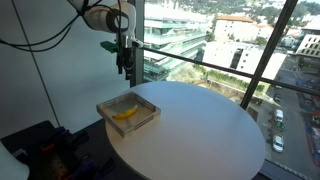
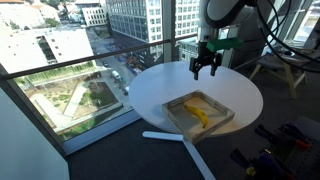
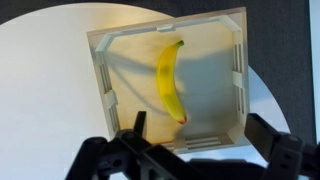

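A: One banana (image 3: 172, 80) is lying in the tray (image 3: 100, 85), on the tray's floor.

B: Going left to right in the wrist view, what is showing?

A: Left of the tray, the white table (image 3: 40, 80) is showing. Next the tray's left wall is coming up, then the banana, lying lengthwise near the tray's middle and bowing slightly toward that left wall. One end is pointing at the tray's wall farthest from the gripper (image 3: 197, 140). The other end, dark-tipped, is lying close to the wall nearest it. Right of the tray, the table's edge is curving away.

B: How is the gripper standing?

A: Its fingers are spreading wide apart, pinching nothing and touching nothing. It is hanging above the tray's near side.

B: Are the exterior views agreeing?

A: In both exterior views the gripper (image 1: 125, 62) (image 2: 207, 68) is hovering high above the tray, fingers pointing down and apart. Whether it is hanging squarely over the tray or just beside it, I cannot tell. The tray is sitting close to the table's rim, and the banana is showing yellow inside it. Behind the tray, windows (image 1: 180, 40) are looking out on buildings (image 1: 235, 25).
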Available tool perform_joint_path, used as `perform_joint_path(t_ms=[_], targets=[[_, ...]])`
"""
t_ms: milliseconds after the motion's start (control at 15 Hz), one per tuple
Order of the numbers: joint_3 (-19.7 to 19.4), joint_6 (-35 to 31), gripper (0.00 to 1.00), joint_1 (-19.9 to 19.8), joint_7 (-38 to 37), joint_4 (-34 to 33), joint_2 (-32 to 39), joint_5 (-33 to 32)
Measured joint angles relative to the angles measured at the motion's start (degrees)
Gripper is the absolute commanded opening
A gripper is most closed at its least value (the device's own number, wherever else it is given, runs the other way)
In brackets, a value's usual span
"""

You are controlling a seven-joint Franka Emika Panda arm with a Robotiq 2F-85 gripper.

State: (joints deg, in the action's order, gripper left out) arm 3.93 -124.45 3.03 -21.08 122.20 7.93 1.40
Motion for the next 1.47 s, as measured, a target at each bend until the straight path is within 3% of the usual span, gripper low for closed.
perform_joint_path(t_ms=[1467], targets=[[-0.69, -0.7, 1.0, 0.67, -0.26, -1.01, 2.88, -0.01]])
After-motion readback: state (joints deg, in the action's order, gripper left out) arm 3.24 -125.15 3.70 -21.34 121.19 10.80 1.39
